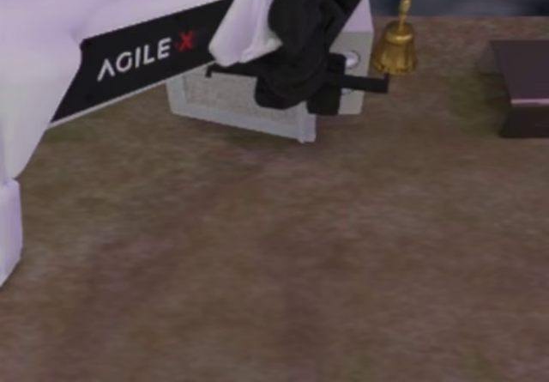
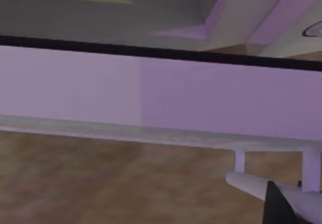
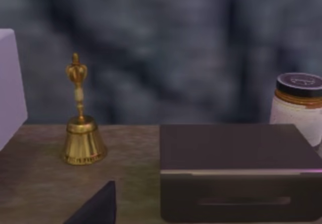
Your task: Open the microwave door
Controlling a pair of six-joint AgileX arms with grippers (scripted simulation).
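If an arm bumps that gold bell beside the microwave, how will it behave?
The gold bell would probably tip: it is tall, with a thin handle above a flared base. Once down, its round body may roll in an arc. It looks like rigid metal, so likely heavy for its size and hard to damage. It stands close to the microwave.

White left arm (image 1: 51,64) — black AGILEX band, black gripper (image 1: 322,86).

From the top view I read one marking only: "AGILE X" in white capitals, the X in red, on the black band along my white left arm (image 1: 141,56). The jar with the dark lid (image 3: 300,85) in the right wrist view carries a faint mark on that lid, too small for me to read.
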